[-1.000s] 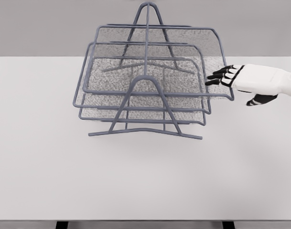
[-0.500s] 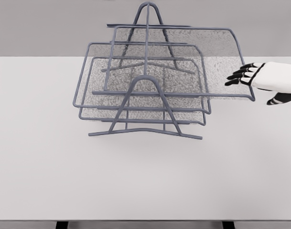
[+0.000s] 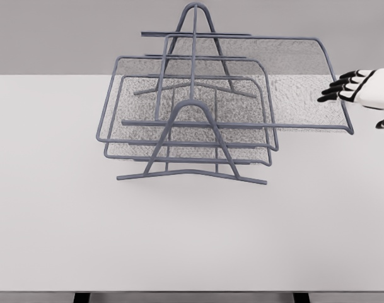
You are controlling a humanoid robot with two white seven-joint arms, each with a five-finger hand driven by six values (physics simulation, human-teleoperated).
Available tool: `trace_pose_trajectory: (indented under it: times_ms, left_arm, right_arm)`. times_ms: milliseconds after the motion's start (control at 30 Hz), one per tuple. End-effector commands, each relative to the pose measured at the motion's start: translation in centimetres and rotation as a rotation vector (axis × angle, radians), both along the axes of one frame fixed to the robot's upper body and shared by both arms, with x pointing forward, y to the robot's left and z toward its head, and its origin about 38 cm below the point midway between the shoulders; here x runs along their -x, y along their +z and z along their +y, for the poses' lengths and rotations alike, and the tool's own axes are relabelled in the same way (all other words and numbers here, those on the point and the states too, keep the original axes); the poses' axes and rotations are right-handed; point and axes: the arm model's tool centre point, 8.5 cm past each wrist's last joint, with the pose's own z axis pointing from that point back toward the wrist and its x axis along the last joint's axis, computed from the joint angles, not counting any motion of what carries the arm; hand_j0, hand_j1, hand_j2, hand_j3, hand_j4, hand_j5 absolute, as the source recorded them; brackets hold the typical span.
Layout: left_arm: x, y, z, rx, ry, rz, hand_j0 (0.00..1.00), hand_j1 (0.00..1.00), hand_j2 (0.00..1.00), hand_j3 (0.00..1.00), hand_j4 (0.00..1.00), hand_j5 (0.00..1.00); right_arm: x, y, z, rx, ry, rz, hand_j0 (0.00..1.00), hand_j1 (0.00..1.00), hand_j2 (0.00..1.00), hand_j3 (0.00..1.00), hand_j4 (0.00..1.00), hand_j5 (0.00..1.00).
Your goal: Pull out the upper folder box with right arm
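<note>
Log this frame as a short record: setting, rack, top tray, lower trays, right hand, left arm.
setting: white table, grey backdrop
rack: grey wire rack standing on the table, three mesh trays
top tray: upper tray slid out toward the right, well past the others
lower trays: two lower trays seated in the rack
right hand: right hand at the upper tray's right end, dark fingers at its rim; grip unclear
left arm: not in view
</note>
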Motion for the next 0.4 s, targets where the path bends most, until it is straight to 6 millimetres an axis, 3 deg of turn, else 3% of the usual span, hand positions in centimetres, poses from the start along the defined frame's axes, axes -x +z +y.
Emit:
trace_pose_trajectory:
  times_ms: [0, 133, 367]
  left_arm:
    - [0.0, 0.0, 0.0, 0.0, 0.001, 0.0, 1.0, 1.0, 1.0, 1.0, 1.0, 1.0]
    - [0.0, 0.0, 0.0, 0.0, 0.001, 0.0, 1.0, 1.0, 1.0, 1.0, 1.0, 1.0]
    - [0.0, 0.0, 0.0, 0.0, 0.001, 0.0, 1.0, 1.0, 1.0, 1.0, 1.0, 1.0]
  right_arm:
    - [0.7, 1.1, 1.9, -0.037, 0.063, -0.024, 1.0, 1.0, 1.0, 1.0, 1.0, 1.0]
    - [1.5, 2.3, 3.7, -0.083, 0.128, -0.044, 1.0, 1.0, 1.0, 1.0, 1.0, 1.0]
    - [1.5, 2.5, 3.7, -0.081, 0.127, -0.049, 1.0, 1.0, 1.0, 1.0, 1.0, 1.0]
